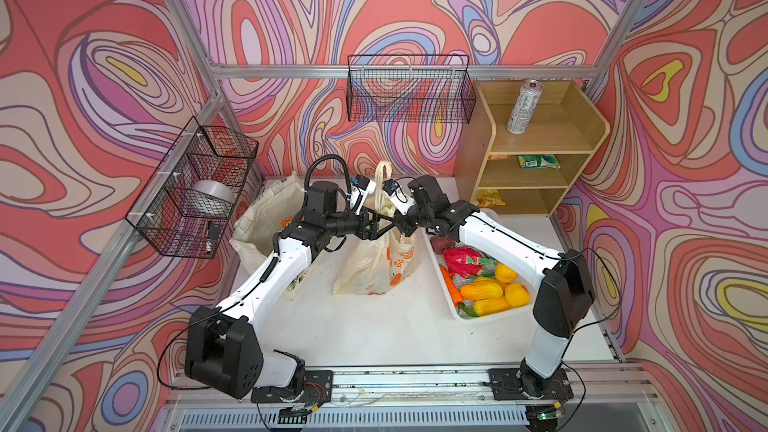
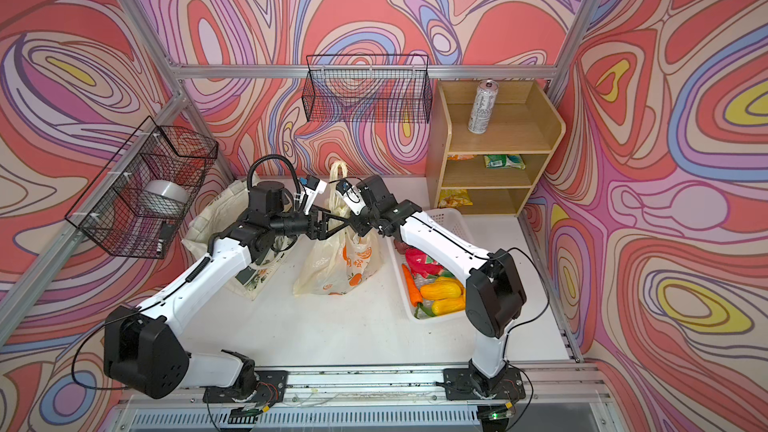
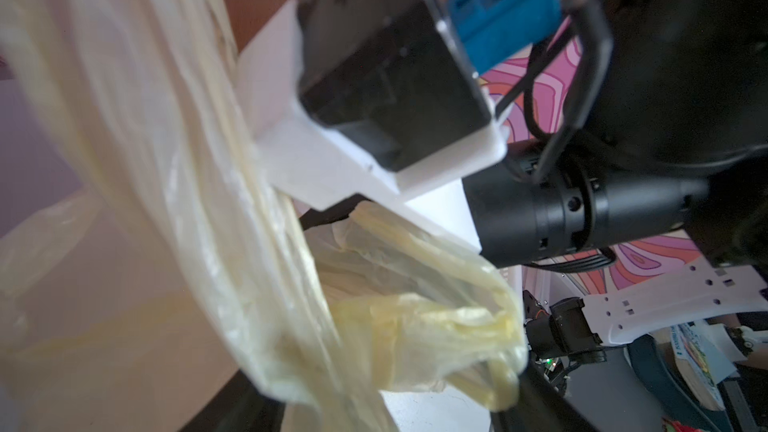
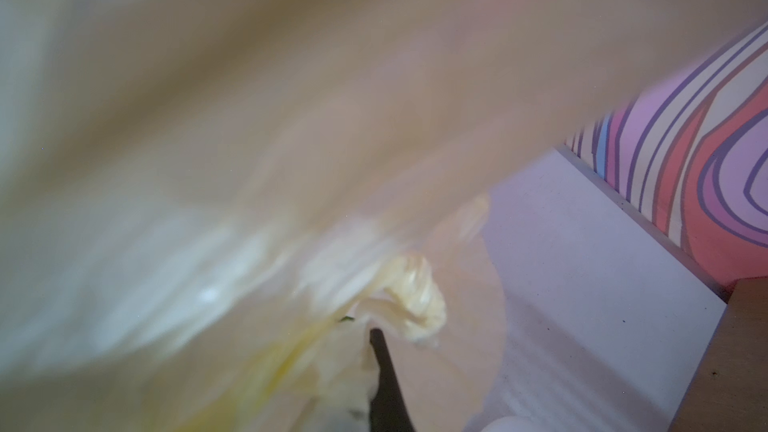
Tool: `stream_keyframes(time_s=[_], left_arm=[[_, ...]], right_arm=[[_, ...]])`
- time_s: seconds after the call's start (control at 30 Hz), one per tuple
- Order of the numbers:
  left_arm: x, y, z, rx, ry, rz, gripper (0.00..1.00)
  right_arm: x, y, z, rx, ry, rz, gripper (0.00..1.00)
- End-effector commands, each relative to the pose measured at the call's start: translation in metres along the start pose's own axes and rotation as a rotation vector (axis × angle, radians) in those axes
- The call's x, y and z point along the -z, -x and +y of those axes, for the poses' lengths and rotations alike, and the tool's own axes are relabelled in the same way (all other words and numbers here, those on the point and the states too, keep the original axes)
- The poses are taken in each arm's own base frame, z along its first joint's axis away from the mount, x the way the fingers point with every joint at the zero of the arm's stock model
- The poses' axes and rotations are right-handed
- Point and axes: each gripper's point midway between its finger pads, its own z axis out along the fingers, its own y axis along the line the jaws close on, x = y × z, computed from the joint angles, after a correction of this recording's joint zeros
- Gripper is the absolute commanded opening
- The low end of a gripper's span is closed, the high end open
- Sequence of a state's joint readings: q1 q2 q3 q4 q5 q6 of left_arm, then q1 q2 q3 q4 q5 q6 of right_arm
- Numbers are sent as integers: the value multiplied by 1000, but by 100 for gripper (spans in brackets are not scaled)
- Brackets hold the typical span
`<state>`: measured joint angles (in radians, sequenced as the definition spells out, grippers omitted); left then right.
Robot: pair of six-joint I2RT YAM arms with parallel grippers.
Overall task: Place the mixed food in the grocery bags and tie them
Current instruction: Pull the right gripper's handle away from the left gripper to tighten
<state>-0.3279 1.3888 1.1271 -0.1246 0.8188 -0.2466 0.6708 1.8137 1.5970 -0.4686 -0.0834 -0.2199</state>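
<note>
My two grippers meet nose to nose above the thin pale-yellow plastic carrier bag, which stands slumped in the middle of the white table. Its film is wrinkled, half see-through and printed with orange fruit. One handle loop rises straight up behind my wrists as a narrow twisted ribbon. My right gripper is closed tight on the bag's film: in its wrist view a crumpled wad bunches just past one slim black fingertip, and blurred film fills the left and top of that view. My left gripper has its jaws apart; a roped, glossy strand of the same bag hangs across between them, and I cannot tell whether either finger presses it.

On my left the cream canvas tote sags open, soft and matte, an orange packet showing in its mouth. On my right the white plastic lattice basket holds smooth toy produce: a red dragon fruit, a tapered carrot, ribbed yellow fruits. On top of the boxy wooden shelf the tall silver drink can stands upright; a green crinkly packet lies on the middle shelf, a yellow packet on the lowest
</note>
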Motion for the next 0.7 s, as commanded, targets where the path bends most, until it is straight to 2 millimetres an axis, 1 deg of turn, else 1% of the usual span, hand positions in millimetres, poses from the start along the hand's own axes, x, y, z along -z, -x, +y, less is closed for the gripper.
stream_keyframes(time_s=[0.0, 0.03, 0.1, 0.13, 0.17, 0.2, 0.27, 0.33, 0.43, 0.47, 0.5, 0.53, 0.6, 0.63, 0.67], left_arm=[[2, 17, 1, -20, 17, -84, 47], [2, 16, 3, -16, 22, -88, 40], [2, 17, 5, -16, 31, -102, 25], [3, 18, 6, -18, 40, -109, 15], [4, 19, 8, -18, 55, -116, 3], [5, 19, 9, -24, 67, -123, 0], [8, 18, 10, -38, 83, -131, 0], [10, 16, 9, -52, 85, -135, 0], [12, 13, 7, -67, 75, -139, 0], [12, 12, 6, -69, 73, -143, 0], [12, 12, 6, -73, 70, -148, 0], [13, 11, 6, -76, 69, -154, 0], [13, 13, 4, -82, 58, -169, 0], [13, 13, 3, -83, 53, -173, 0], [13, 14, 2, -85, 43, -175, 0]], right_arm=[[12, 8, 5, 3, 17, -35, 0], [21, 15, 4, 6, 11, -58, 0], [24, 17, 5, 2, 14, -67, 0], [25, 16, 4, -2, 7, -70, 0], [27, 17, 2, -4, -2, -76, 0], [30, 18, -1, -12, -11, -86, 0], [39, 22, -11, -52, -19, -116, 0], [49, 26, -25, -120, -22, -158, 0], [67, 32, -44, -231, 12, -226, 1], [70, 31, -47, -256, 34, -240, 13], [72, 30, -48, -268, 49, -247, 30], [75, 30, -48, -275, 58, -253, 37], [79, 30, -47, -275, 69, -260, 28], [80, 30, -46, -275, 73, -264, 27], [80, 30, -44, -275, 83, -263, 29]])
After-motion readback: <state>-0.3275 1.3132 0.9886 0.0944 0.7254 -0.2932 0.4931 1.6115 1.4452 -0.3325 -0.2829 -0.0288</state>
